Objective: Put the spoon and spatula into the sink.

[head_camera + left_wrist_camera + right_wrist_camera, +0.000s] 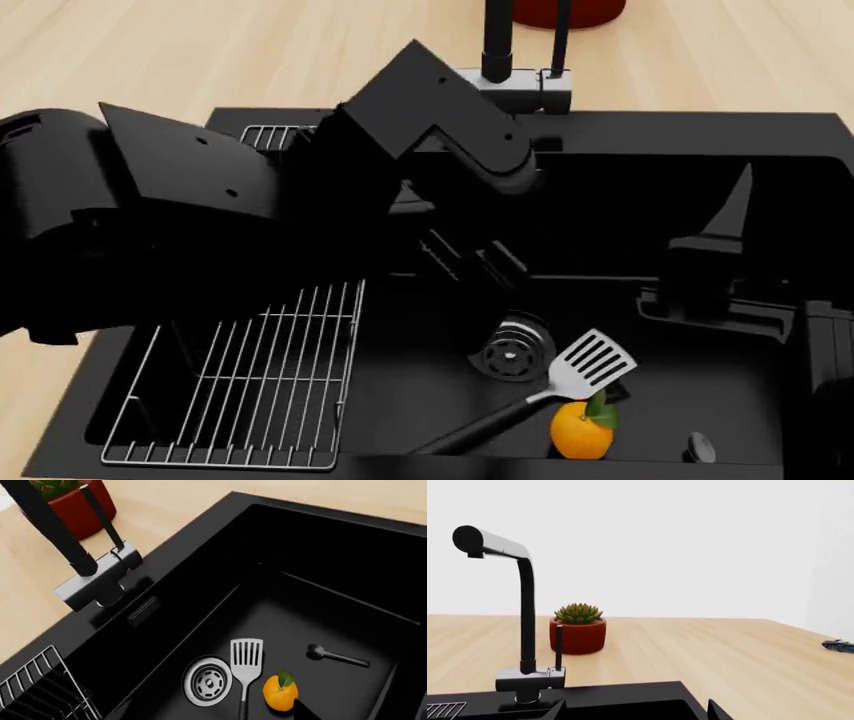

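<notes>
**A:** Spatula [587,362] check, starting at the fingers: what are they doing? In the head view the right gripper [731,215] hangs over the right side of the sink [694,130], and I only get a dark pointed finger against the black basin. No clue if it's spread or pinched. The right wrist view just shows two finger tips [715,709] poking in at the edge with nothing between them.

**B:** Same here, can't call the right one. The left one is worse: the left arm [400,120] is a big black lump across the middle of the head view and its fingers never show clearly. Cannot tell either.

**A:** Moving outward then. The spatula lies flat on the sink floor, slotted head just beside the round drain [518,352], black handle running toward the near wall. An orange [583,428] sits right against the handle. The spoon [333,655] is on the floor too, a bit apart from the orange.

**B:** So I'd say both are already in and the job looks basically done. Next move is probably just lifting the arms clear without bumping the faucet [498,45].

**A:** View differences: the left wrist view shows the whole spoon, while the head view only catches its bowl at the bottom edge. The wire rack [267,390] is fullest in the head view. Only the right wrist view shows the potted succulent [578,628] and the counter [707,650] behind.
</notes>
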Motion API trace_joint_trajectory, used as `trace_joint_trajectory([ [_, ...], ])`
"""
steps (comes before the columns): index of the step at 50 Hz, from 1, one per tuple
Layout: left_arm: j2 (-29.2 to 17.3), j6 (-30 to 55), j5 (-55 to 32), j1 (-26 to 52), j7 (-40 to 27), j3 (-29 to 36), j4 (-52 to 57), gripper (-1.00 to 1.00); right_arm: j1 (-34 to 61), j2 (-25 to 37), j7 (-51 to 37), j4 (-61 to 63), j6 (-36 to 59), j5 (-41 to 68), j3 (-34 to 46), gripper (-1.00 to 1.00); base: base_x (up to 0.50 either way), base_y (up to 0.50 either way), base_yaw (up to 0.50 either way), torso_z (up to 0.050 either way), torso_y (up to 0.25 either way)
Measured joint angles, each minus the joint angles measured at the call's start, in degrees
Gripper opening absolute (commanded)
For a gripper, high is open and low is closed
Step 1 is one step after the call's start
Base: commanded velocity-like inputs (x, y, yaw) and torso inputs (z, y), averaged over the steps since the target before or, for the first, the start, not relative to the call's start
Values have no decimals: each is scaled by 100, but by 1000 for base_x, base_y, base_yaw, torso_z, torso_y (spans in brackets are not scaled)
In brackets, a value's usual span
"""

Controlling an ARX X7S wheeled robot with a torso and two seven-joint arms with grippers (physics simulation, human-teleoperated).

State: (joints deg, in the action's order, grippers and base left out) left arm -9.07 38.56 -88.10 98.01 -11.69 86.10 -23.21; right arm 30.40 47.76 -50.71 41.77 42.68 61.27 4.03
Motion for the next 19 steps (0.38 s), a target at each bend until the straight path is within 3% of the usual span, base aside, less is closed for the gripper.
trace_joint_trajectory([
  [19, -1935, -611, -585, 20, -1173, -892, 2381, 100, 89, 19, 0, 12, 32, 26, 35, 100, -1, 0, 0, 0, 0],
])
